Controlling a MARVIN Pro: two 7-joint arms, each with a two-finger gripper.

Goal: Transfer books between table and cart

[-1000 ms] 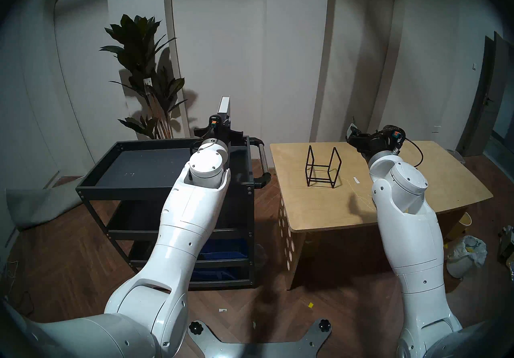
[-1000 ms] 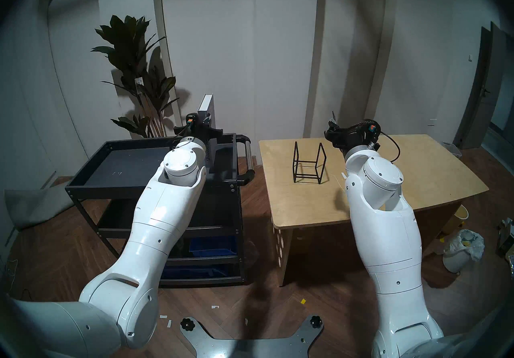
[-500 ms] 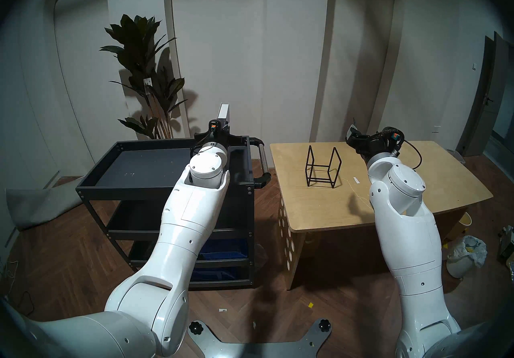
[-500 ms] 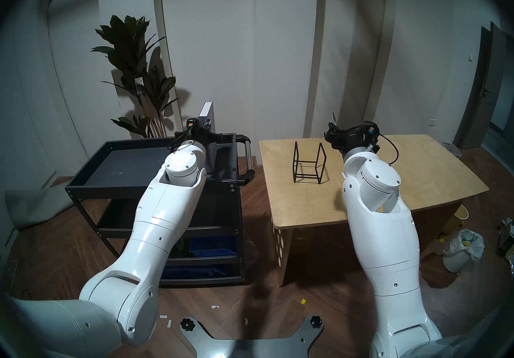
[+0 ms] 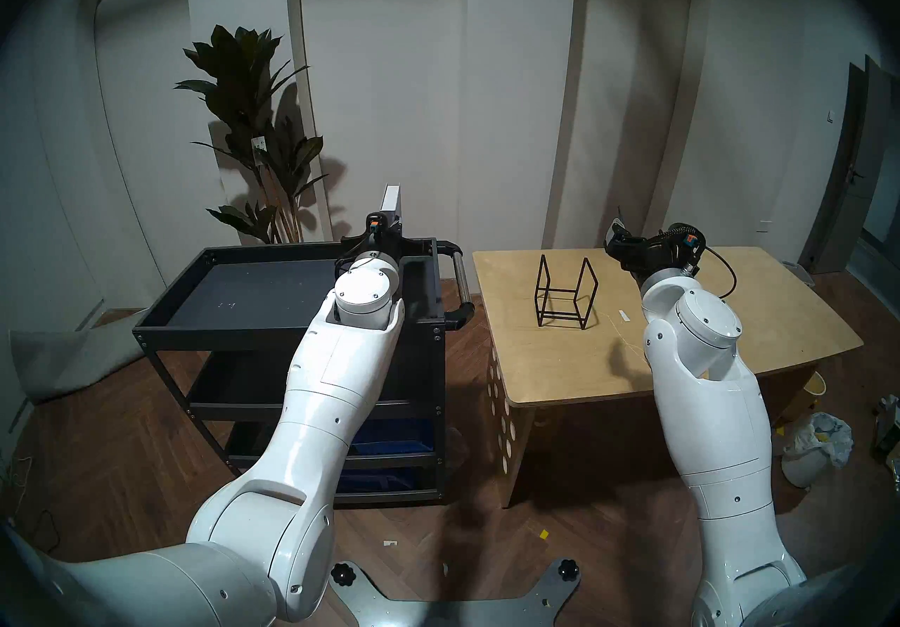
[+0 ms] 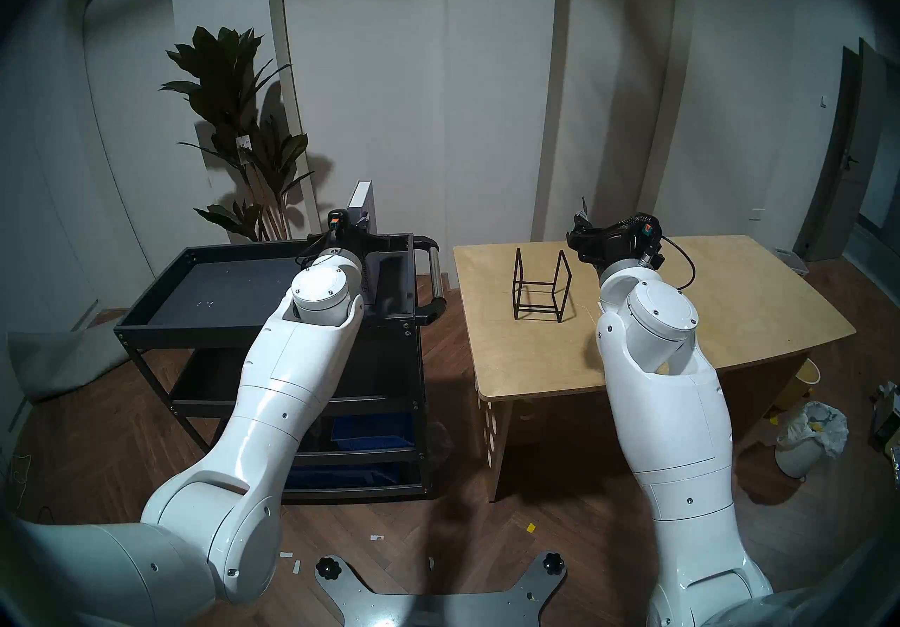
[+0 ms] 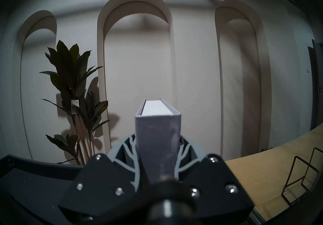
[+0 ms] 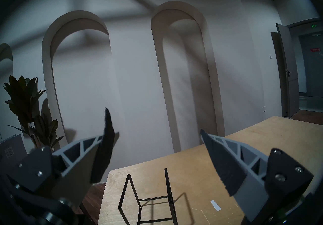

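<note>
Lower by a little than a second ago, the pale grey hardcover book (image 5: 391, 197) stands upright over the black metal cart (image 5: 292, 290) in the head views, clamped in the left tool (image 5: 389, 226). From the left wrist, both fingers press its covers, either side of the matte cloth-like spine; the white page edges are smooth. The right wrist shows the right tool (image 8: 157, 151) gaping, empty, above the plywood table (image 8: 244, 149) and the black wire rack (image 8: 148, 200). Set-down on the tray seems next, though contact is hidden.

The plywood table (image 5: 730, 319) carries a black wire rack (image 5: 565, 292), standing just below and left of the spread right gripper (image 8: 157, 149), and a small white strip (image 5: 624, 315) lies below it.
</note>
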